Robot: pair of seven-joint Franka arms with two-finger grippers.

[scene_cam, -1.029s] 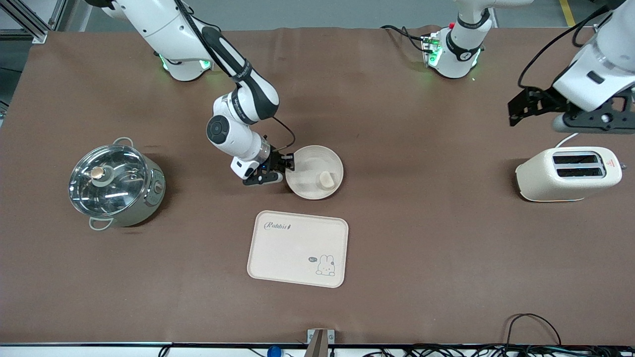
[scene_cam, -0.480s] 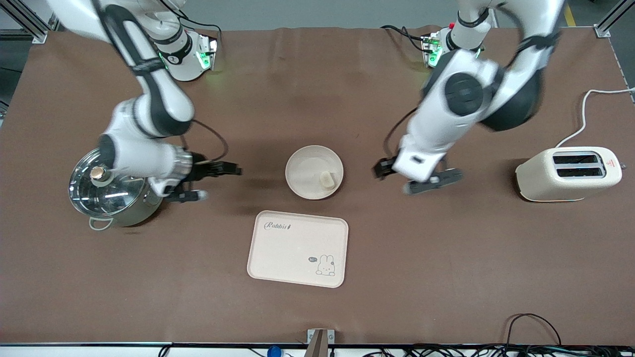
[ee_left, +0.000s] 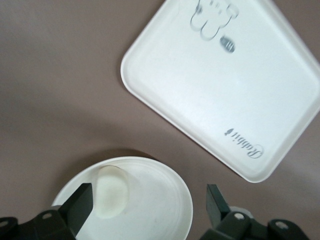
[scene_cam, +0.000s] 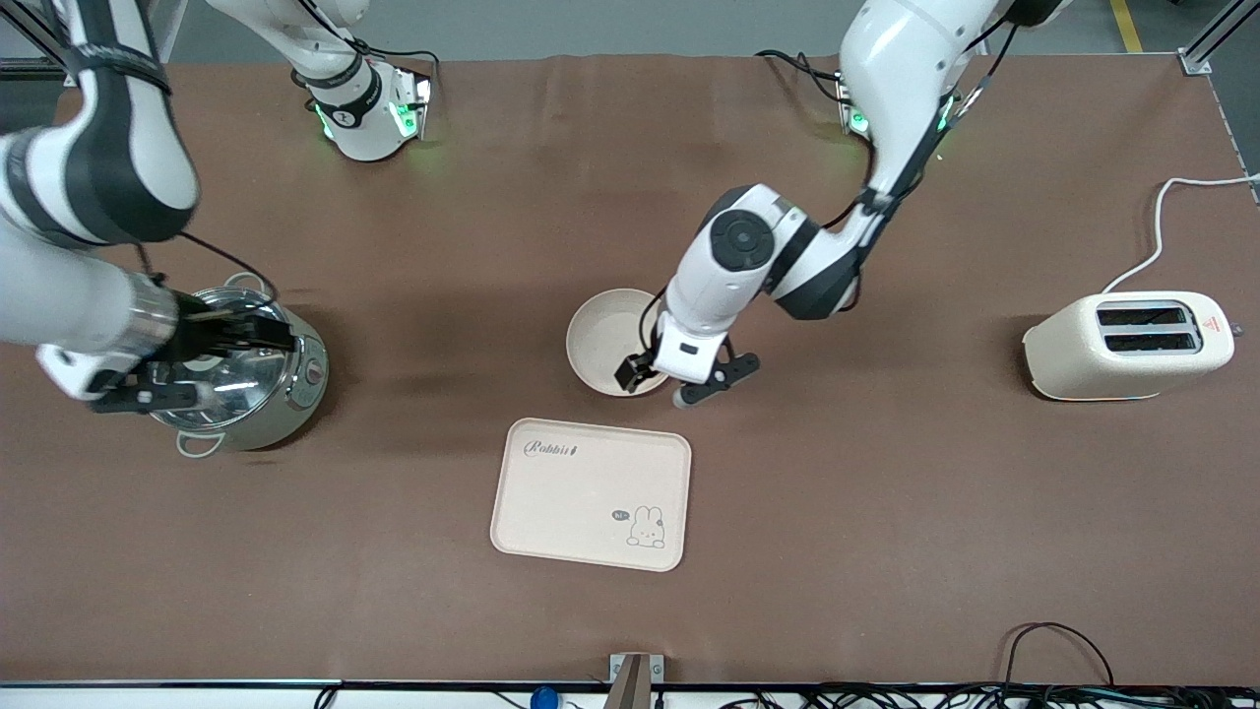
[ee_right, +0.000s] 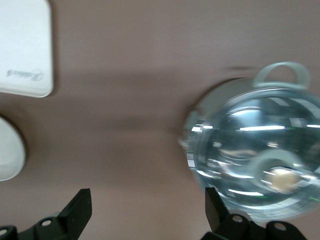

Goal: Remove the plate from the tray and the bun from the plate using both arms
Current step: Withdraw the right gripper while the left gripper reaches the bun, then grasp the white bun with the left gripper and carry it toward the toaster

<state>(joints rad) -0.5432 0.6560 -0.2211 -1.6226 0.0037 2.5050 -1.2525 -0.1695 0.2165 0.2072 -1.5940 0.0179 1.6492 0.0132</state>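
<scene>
left pincer [scene_cam: 677, 381] spread, empty, over plate rim by bun [ee_left: 111, 192] | right pincer [scene_cam: 192, 366] spread, empty, over lidded steel pot [scene_cam: 236, 369] | tray [scene_cam: 591, 492] bare, nearest camera | plate [scene_cam: 598, 340] on table, farther, bun inside | risk: a finger catching the rim could tip the plate and roll the bun out

Brown cloth-covered surface [scene_cam: 886, 512] fills the view, faint creases near the robots' bases. Grey floor [scene_cam: 610, 25] shows past the upper edge, with a yellow line [scene_cam: 1125, 25] at the left arm's end. Aluminium frame posts [scene_cam: 1206, 39] stand at the upper corners. Black cables [scene_cam: 1053, 640] loop along the edge nearest the front camera; a small metal bracket [scene_cam: 635, 675] sits mid-edge. Even overhead light, soft shadows.
</scene>
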